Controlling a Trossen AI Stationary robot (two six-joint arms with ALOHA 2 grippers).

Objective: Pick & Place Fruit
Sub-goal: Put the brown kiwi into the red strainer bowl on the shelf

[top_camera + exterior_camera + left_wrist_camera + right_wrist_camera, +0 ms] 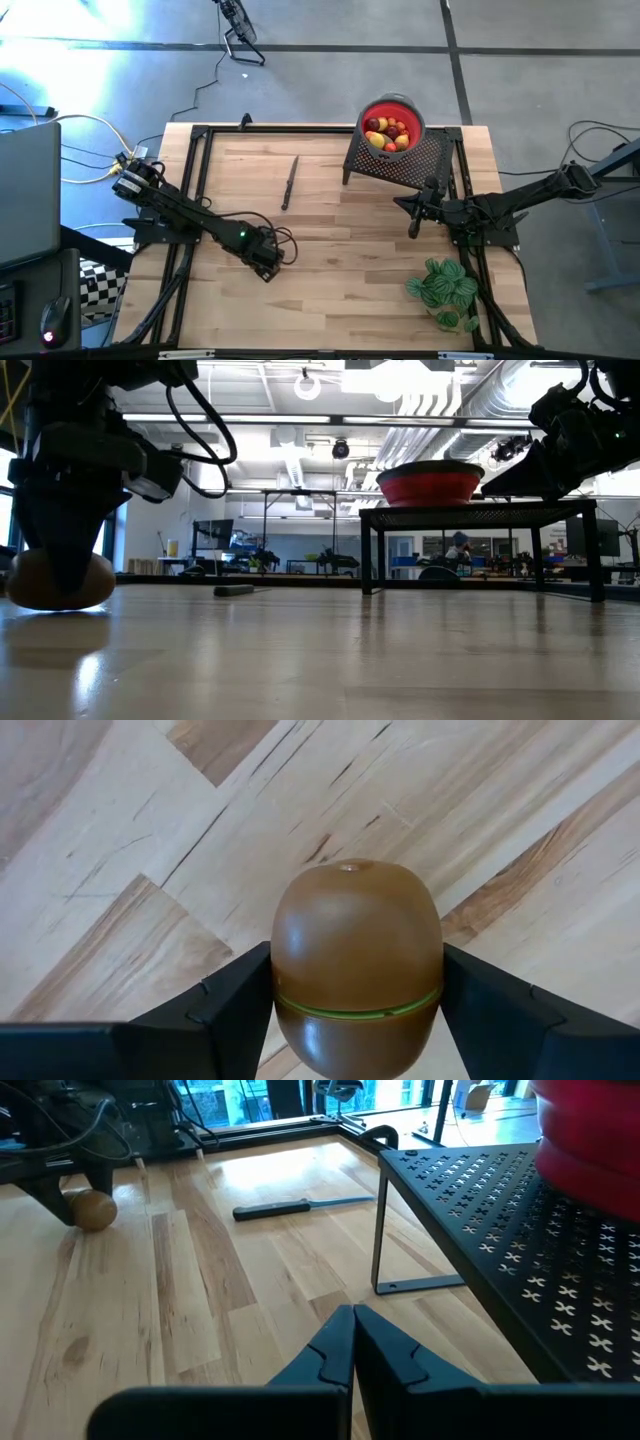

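Observation:
A brown, egg-shaped fruit (357, 965) with a thin green seam around it sits on the wooden table (340, 250) at the near left. My left gripper (265, 262) stands over it, pointing down and shut on it; in the high view the gripper hides the fruit. The low view shows the fruit (60, 580) with its underside on the table. Several more yellow, red and orange fruit lie in the red bowl (392, 125) on the black mesh stand (400, 160) at the far right. My right gripper (352, 1330) is shut on nothing, hanging near the stand's front. My left gripper pinches the brown fruit between its two fingers (235, 995), one on each side (290, 990) at about its widest girth, next to the green seam. The fingers come from above, pointing down. The fruit rests on the table, its blunt end toward the far side.
A thin dark knife (290, 182) lies on the table between the left gripper and the stand. A green leafy plant (443, 290) sits at the near right. A black frame (200, 135) runs along the table's edges. Bare wood lies in the middle.

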